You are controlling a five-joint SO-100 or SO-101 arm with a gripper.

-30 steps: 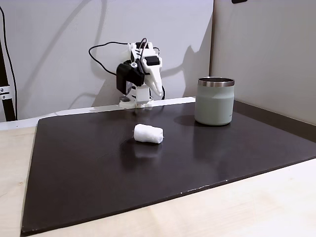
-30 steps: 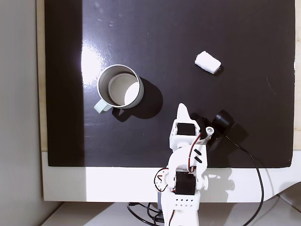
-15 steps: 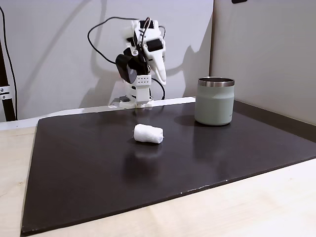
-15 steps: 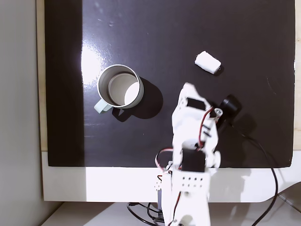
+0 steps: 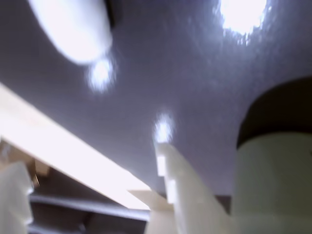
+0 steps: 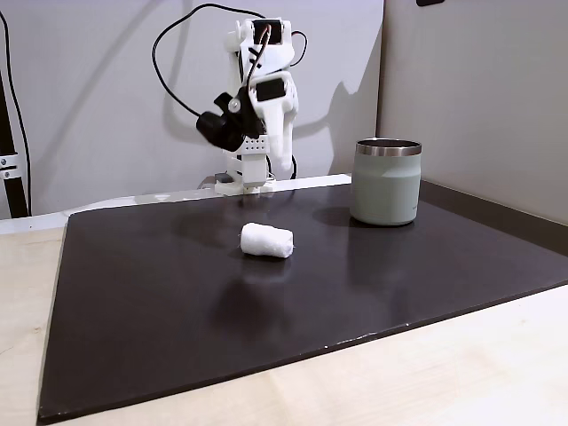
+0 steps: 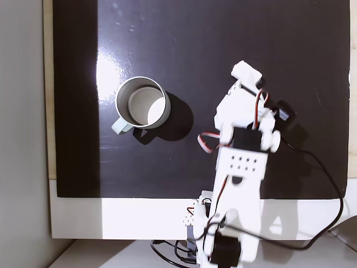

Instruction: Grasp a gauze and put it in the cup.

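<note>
Fixed view: one gauze (image 6: pixel 266 240), one cup (image 6: pixel 385 181)

I see the gauze (image 6: pixel 266 240), a small white fuzzy roll, lying on its side; the cup (image 6: pixel 385 181), sage-green, steel-rimmed, stands upright well apart.

gauze (image 6: pixel 266 240) on the mat (image 6: pixel 177 302) left of the cup (image 6: pixel 385 182) in a fixed view, arm (image 6: pixel 253 133) behind both
</note>
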